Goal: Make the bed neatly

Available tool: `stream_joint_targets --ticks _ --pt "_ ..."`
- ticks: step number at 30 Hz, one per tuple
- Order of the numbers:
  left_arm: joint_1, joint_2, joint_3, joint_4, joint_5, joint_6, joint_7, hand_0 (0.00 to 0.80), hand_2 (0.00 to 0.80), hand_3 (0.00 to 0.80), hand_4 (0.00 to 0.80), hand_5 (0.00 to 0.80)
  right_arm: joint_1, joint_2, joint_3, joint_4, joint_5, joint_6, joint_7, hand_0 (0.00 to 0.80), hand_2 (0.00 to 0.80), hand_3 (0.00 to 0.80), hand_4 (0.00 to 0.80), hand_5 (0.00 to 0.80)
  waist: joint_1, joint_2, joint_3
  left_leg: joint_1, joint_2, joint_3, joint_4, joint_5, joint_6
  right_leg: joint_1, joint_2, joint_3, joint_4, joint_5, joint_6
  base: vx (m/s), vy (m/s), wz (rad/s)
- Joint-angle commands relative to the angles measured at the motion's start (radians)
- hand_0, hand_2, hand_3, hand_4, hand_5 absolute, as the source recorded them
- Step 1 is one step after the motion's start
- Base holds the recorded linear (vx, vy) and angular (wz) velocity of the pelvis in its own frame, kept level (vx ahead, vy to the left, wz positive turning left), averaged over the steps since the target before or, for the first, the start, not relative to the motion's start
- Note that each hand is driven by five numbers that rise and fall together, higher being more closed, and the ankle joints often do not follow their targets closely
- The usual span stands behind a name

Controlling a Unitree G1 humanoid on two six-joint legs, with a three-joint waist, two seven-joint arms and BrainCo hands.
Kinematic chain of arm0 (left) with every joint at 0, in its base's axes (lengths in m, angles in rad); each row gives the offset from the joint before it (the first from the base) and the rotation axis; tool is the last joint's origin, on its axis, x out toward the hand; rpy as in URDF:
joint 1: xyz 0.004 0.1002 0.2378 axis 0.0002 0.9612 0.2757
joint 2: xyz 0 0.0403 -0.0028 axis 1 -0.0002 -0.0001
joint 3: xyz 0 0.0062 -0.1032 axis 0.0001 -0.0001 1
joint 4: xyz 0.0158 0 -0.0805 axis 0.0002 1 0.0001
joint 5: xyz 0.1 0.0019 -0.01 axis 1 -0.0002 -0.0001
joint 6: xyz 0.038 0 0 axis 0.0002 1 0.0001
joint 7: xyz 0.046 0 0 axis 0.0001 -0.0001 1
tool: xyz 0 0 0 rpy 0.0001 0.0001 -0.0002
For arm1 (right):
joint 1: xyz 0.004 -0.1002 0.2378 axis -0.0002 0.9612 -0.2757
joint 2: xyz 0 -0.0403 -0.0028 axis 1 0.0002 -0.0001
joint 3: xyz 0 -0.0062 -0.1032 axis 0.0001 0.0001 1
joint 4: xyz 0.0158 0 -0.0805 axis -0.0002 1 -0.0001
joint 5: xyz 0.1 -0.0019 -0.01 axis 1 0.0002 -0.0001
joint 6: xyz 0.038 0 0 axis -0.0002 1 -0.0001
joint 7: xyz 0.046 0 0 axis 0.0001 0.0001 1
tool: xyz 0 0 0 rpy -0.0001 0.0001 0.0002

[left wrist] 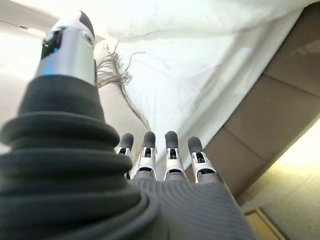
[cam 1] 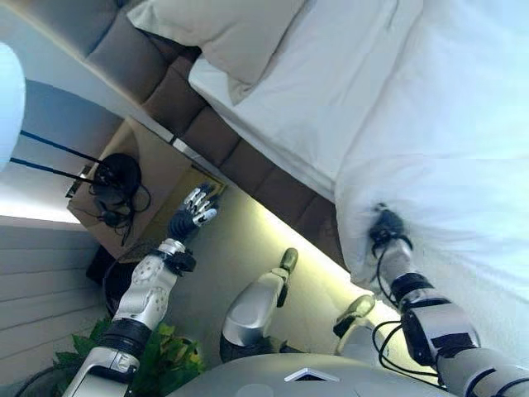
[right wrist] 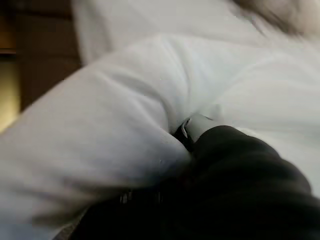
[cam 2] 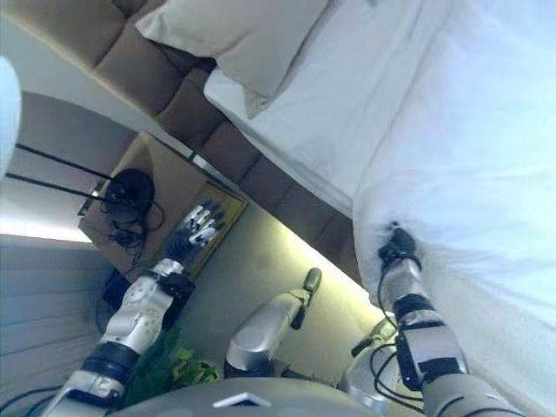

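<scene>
Bedroom, brown padded bed frame (cam 1: 248, 161) crossing the centre diagonally. Left hand (cam 1: 194, 211), lower left of centre: fingers straight, empty, over the nightstand. Right hand (cam 1: 385, 227), lower right: buried in the white duvet (cam 1: 446, 149), grip cannot be told. White sheet (cam 1: 331, 91) beyond; beige pillow (cam 1: 227, 33) at top.

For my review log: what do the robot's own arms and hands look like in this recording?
Both arms are rounded silver-grey shells with black bands at the joints. The left robot hand has silver fingers with dark tips and a dark ribbed cover over its back and wrist. The right robot hand shows only its dark cover, with thin black cables looping along the forearm.
</scene>
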Motion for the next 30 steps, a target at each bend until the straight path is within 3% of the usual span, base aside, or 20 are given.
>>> stream_joint_targets --ticks 1,5,13,21,25,30 --pt "-0.015 0.013 0.015 -0.002 0.036 -0.043 -0.037 0.000 0.000 0.000 0.000 0.000 -0.027 0.096 0.110 -0.120 -0.161 0.074 0.017 0.800 0.800 0.800 0.800 0.800 0.057 -0.065 -0.010 -0.094 0.015 -0.006 0.089 -0.016 -0.061 0.136 -0.075 0.023 -0.079 0.057 0.035 0.069 0.031 0.22" --pt "-0.022 -0.018 0.027 0.027 0.057 -0.048 -0.060 0.000 0.000 0.000 0.000 0.000 -0.031 0.144 0.215 -0.106 -0.234 0.169 0.056 0.800 0.800 0.800 0.800 0.800 0.077 -0.063 -0.018 -0.083 0.008 -0.016 0.075 -0.004 -0.067 0.161 -0.075 0.007 -0.089 0.058 0.038 0.035 0.026 0.17" --pt "-0.055 -0.039 0.010 0.056 0.072 -0.047 -0.081 0.000 0.000 0.000 0.000 0.000 -0.038 0.202 0.292 -0.068 -0.183 0.226 0.088 0.800 0.800 0.800 0.800 0.800 0.097 -0.060 -0.008 -0.091 -0.005 -0.037 0.061 0.016 -0.069 0.163 -0.071 -0.009 -0.096 0.070 0.038 -0.019 -0.009 0.10" --pt "-0.087 -0.061 -0.009 0.067 0.084 -0.054 -0.091 0.000 0.000 0.000 0.000 0.000 -0.052 0.259 0.410 -0.013 -0.338 0.358 0.180 0.800 0.800 0.800 0.800 0.800 0.120 -0.051 -0.005 -0.096 -0.017 -0.052 0.055 0.030 -0.070 0.163 -0.070 -0.021 -0.098 0.073 0.038 0.000 0.000 0.00" --pt "-0.094 -0.070 -0.019 0.058 0.087 -0.054 -0.090 0.000 0.000 0.000 0.000 0.000 -0.066 0.281 0.471 -0.016 -0.347 0.386 0.170 0.800 0.800 0.800 0.800 0.800 0.133 -0.041 -0.004 -0.096 -0.028 -0.061 0.050 0.037 -0.069 0.170 -0.072 -0.028 -0.099 0.072 0.038 0.014 0.041 0.05" --pt "-0.097 -0.063 -0.021 0.063 0.091 -0.053 -0.103 0.000 0.000 0.000 0.000 0.000 -0.092 0.297 0.458 -0.004 -0.300 0.392 0.115 0.800 0.800 0.800 0.800 0.800 0.152 -0.036 0.002 -0.103 -0.036 -0.068 0.052 0.044 -0.069 0.175 -0.077 -0.043 -0.093 0.074 0.036 0.013 0.011 0.15"
